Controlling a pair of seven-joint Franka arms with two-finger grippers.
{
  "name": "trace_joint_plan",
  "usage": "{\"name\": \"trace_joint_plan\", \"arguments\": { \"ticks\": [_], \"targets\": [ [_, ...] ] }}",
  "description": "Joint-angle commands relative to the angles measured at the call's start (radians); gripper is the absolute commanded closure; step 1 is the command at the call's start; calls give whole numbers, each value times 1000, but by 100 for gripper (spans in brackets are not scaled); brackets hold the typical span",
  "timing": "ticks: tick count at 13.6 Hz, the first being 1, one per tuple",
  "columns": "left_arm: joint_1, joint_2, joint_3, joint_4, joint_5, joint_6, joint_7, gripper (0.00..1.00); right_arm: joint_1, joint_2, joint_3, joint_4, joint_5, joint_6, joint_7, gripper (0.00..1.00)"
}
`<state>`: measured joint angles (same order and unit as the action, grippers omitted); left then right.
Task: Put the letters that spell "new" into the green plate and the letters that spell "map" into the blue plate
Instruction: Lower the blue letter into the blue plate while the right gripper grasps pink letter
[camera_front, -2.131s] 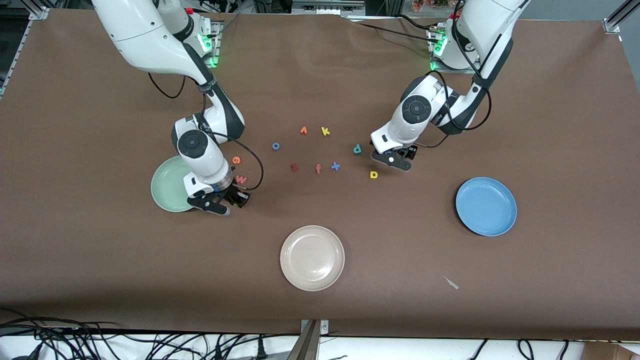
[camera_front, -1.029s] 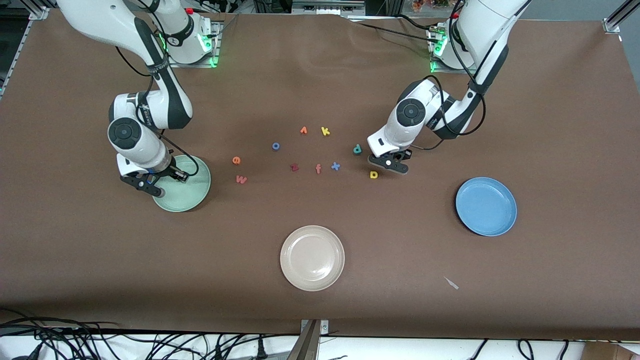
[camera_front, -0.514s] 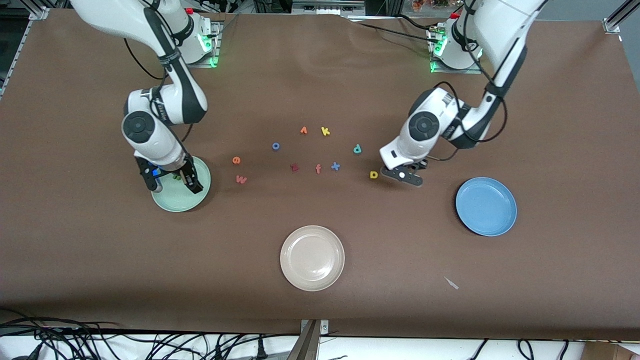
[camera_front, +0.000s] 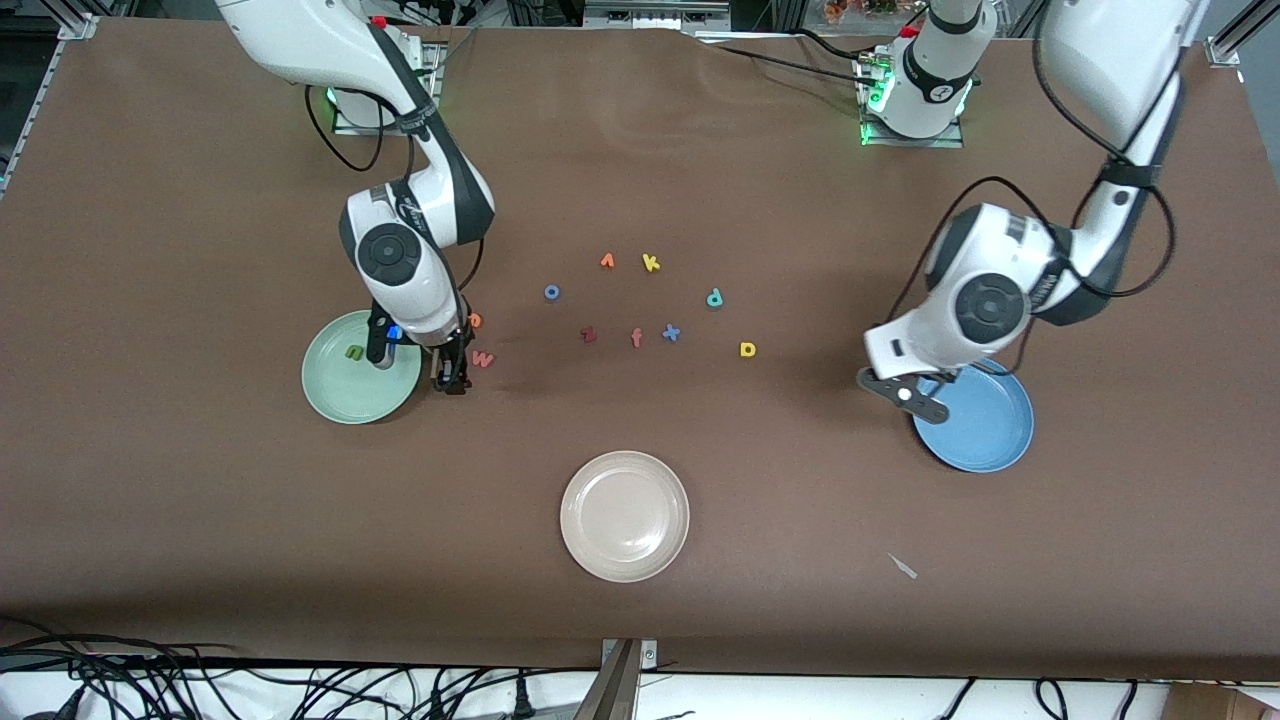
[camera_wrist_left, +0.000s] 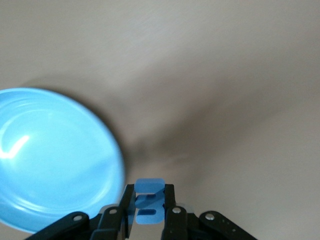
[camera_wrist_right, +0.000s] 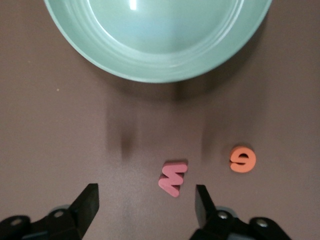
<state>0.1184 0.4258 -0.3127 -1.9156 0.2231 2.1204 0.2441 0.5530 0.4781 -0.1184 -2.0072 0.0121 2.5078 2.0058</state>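
The light blue m is pinched in my shut left gripper, which hangs over the table at the rim of the blue plate; in the left wrist view the blue plate lies just beside the fingers. Teal p and yellow a lie mid-table. My right gripper is open, low over the table between the green plate and the pinkish-red w. The w lies just ahead of the jaws, near one finger, with the orange e beside it. The olive n rests in the green plate.
A beige plate sits nearest the front camera. Loose letters lie mid-table: orange pointed one, yellow k, blue o, dark red z, orange f, blue x. A small scrap lies near the front edge.
My right gripper opened over the green plate, left the n there and swung toward the w. My left gripper carried the m from beside the a to the blue plate's rim.
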Motion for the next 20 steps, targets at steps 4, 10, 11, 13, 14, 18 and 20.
{"name": "trace_joint_plan", "arguments": {
  "ticks": [4, 10, 11, 13, 14, 18, 20],
  "targets": [
    [152, 134, -8, 104, 30, 12, 276, 96, -1, 74, 3, 33, 101, 6, 16, 34],
    [123, 149, -23, 202, -82, -85, 145, 0, -1, 92, 13, 27, 120, 8, -7, 36],
    [106, 148, -43, 204, -84, -95, 59, 0, -2, 99, 13, 27, 120, 8, -19, 40],
    [99, 149, -112, 190, -84, -92, -134, 0, -8, 97, 11, 27, 121, 3, -41, 67],
    [99, 149, -133, 185, -84, -92, -191, 0, -11, 93, 10, 28, 121, -1, -57, 81],
    [106, 128, -245, 106, -84, -28, -421, 0, -12, 85, 10, 33, 121, -3, -75, 94],
    [104, 111, -285, 31, -82, 76, -550, 0, -12, 48, 8, 36, 118, -26, -94, 94]
  ]
}}
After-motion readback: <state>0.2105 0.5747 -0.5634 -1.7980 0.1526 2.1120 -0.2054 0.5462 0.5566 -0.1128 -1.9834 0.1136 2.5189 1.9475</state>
